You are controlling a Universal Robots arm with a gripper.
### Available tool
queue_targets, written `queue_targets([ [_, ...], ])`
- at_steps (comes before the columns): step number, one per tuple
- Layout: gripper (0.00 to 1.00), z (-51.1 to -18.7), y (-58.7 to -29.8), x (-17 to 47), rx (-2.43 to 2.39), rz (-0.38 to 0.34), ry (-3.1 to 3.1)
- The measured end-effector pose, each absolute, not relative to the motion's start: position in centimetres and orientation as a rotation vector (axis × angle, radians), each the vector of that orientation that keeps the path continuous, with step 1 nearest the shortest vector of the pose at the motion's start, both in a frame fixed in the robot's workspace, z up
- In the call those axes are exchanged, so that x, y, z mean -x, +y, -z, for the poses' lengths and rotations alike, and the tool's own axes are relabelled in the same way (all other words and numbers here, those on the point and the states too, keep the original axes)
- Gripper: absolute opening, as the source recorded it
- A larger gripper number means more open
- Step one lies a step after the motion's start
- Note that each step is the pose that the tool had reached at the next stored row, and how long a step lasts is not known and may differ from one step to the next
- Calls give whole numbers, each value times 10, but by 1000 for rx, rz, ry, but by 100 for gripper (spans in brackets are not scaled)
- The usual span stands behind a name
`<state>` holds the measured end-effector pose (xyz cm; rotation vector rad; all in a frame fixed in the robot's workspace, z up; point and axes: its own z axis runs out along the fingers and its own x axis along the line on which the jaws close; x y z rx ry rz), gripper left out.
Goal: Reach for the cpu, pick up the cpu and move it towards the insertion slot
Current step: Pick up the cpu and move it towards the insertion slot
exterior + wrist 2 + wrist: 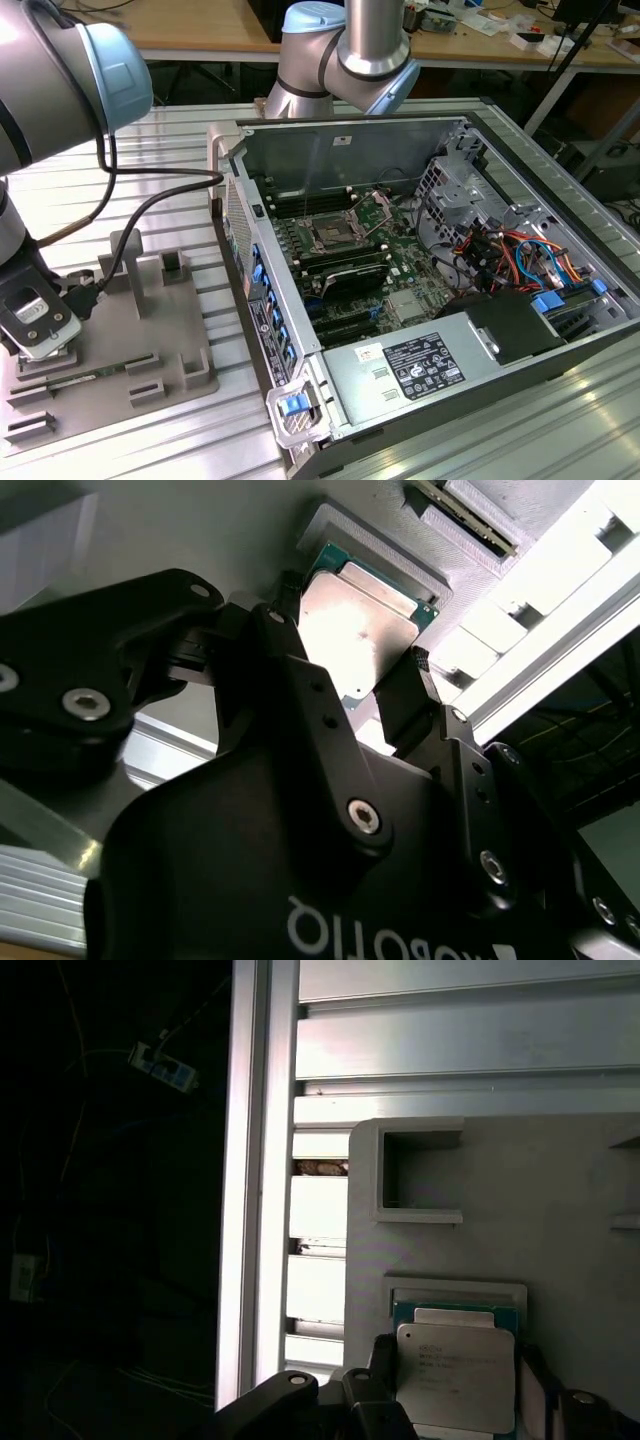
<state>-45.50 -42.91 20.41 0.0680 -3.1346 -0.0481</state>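
One arm (pixel 60 90) reaches in from the exterior view's left and brings its gripper (pixel 40 320) down over the left side of a grey tray (pixel 170 330). The tray lies flat on the slatted metal table (pixel 170 140). In the exterior view the gripper's body covers that part, so the chip under it is hidden there.

Both wrist views look down past the gripper (pixel 350 640) (pixel 455 1370) onto the cpu (pixel 365 630) (pixel 455 1375). It is a flat square with a bright silvery lid and a thin green rim. It lies level in a shallow framed recess (pixel 330 530) of the tray (pixel 500 1210), not lifted out of it.

Two black fingers (pixel 410 695) (pixel 383 1360) stand apart, one at each of two opposite sides of the chip. One finger sits right at the chip's edge. The other is just beside its edge, with a sliver of pale tray showing between them in the first wrist view. The lid itself is uncovered between them.

Well apart from this, towards the exterior view's right, an open computer case (pixel 350 140) lies on its side. The insertion slot (pixel 330 236) is a silver-framed square with a dark centre. It sits on the board at the far middle of the case floor, between rows of long black memory slots (pixel 345 275). Near the tray's front edge lies a thin green module (pixel 80 377).
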Motion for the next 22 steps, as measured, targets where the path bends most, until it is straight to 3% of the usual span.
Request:
queue_targets([
  [22,55,-212,-429,455,-68,48,-3135],
])
